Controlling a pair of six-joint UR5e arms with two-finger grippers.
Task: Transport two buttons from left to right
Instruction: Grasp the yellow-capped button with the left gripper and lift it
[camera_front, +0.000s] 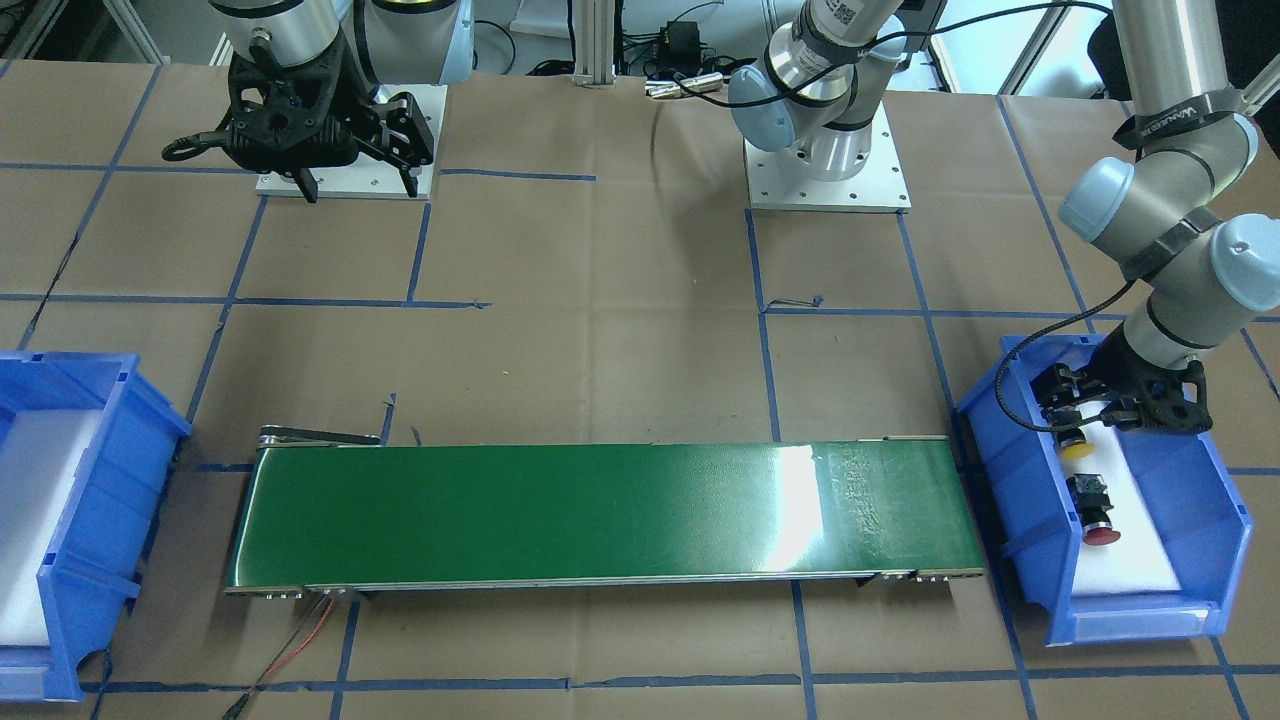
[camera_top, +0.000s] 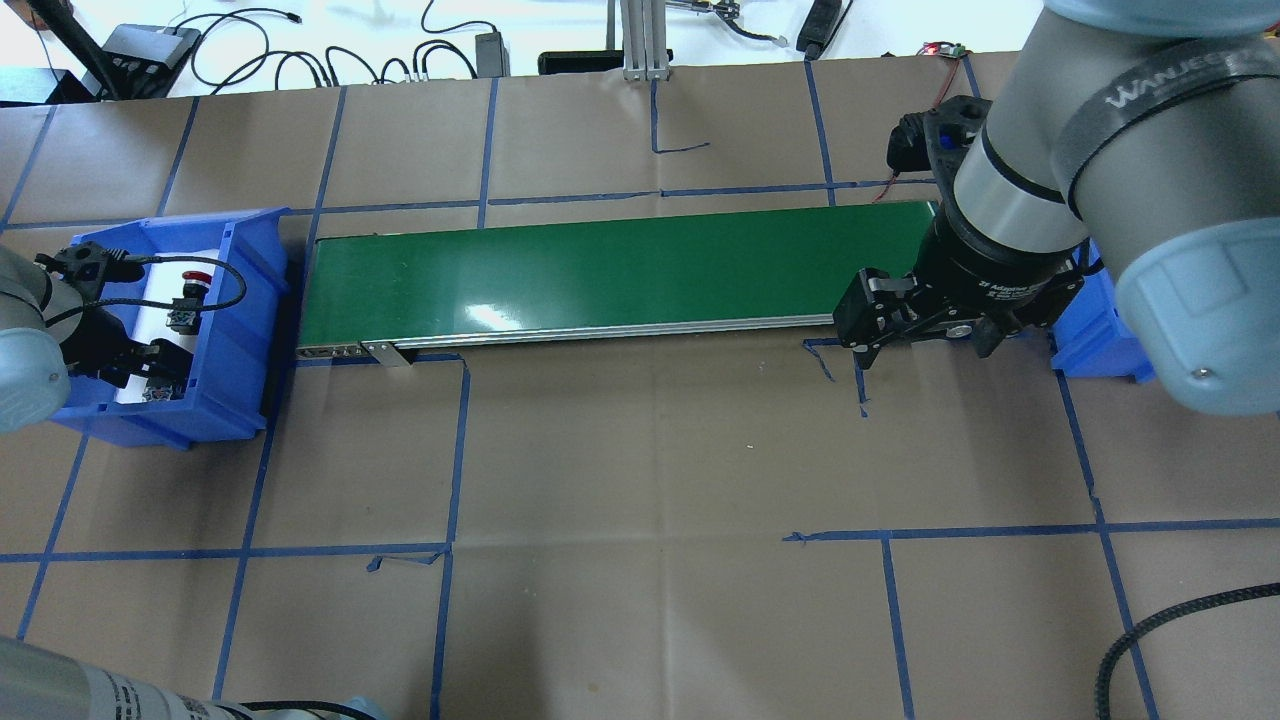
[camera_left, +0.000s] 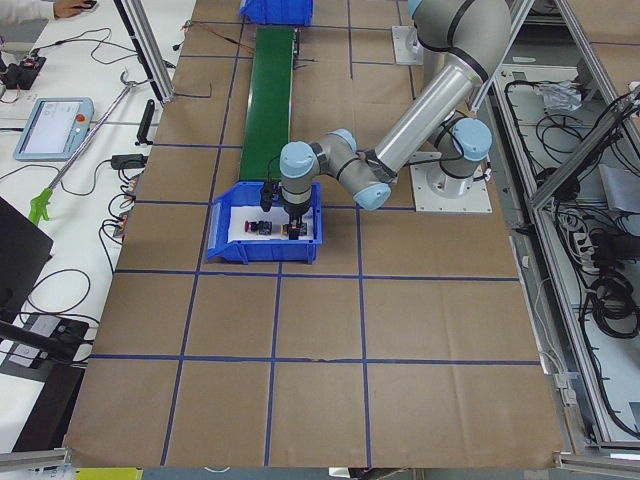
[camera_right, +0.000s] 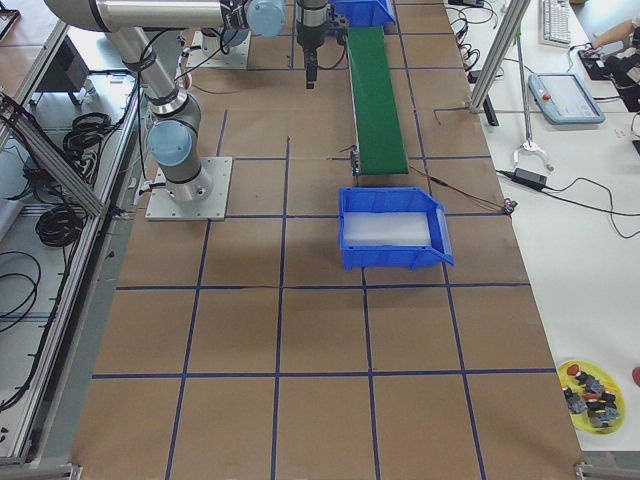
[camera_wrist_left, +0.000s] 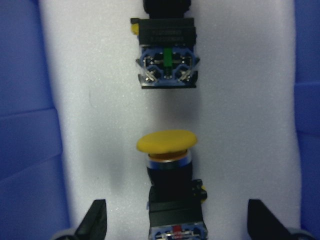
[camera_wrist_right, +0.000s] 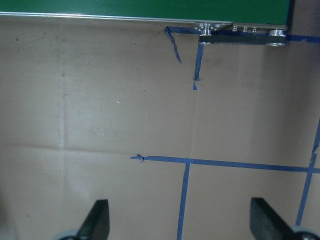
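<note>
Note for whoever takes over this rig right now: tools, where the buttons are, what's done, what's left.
Left tool: open, down in the left bin, fingers either side of the yellow button, not shut on it.
Right tool: open, holding nothing, above the table by the conveyor.
Red button: lying in the same bin, apart from the yellow.
Done: nothing; neither button is in the right bin.
Left: grasp and move the yellow, then the red.

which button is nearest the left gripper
The yellow-capped button, lined up between the fingers of the open left gripper; the red-capped button lies farther off.
</note>
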